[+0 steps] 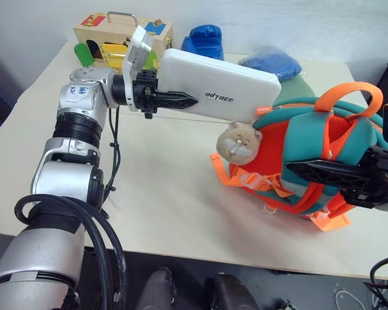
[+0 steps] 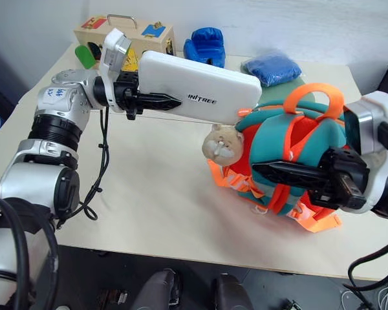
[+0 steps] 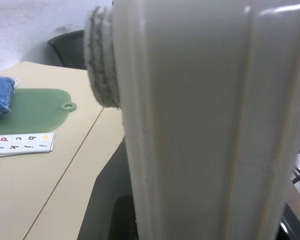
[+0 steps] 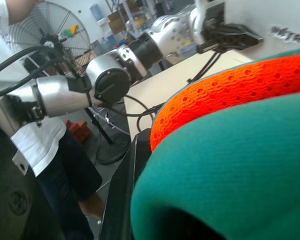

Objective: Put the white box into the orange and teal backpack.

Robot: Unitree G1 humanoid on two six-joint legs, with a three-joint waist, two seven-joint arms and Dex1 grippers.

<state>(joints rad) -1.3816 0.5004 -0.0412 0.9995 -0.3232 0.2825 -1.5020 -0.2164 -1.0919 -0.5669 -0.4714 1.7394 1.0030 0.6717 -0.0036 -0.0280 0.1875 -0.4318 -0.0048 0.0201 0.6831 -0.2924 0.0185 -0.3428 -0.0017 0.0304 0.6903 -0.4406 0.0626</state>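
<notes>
My left gripper (image 1: 191, 98) is shut on the near end of the white box (image 1: 220, 87) and holds it level in the air above the table. The box's far end reaches over the top of the orange and teal backpack (image 1: 310, 148), just above its tan plush animal (image 1: 238, 143). The backpack stands on the table at the right, orange handle loop up. My right gripper (image 1: 294, 168) is shut on the backpack's teal and orange fabric (image 4: 250, 150) from the near right side. The left wrist view has the white box (image 3: 200, 125) close up between the fingers.
At the table's far edge stand a wooden toy box (image 1: 116, 32), a blue boxing glove (image 1: 204, 40) and a blue bundle (image 1: 271, 63) on a green mat (image 3: 30, 110). A lettered card strip (image 3: 20, 144) lies beside the mat. A person (image 4: 20, 135) stands off the table's left side.
</notes>
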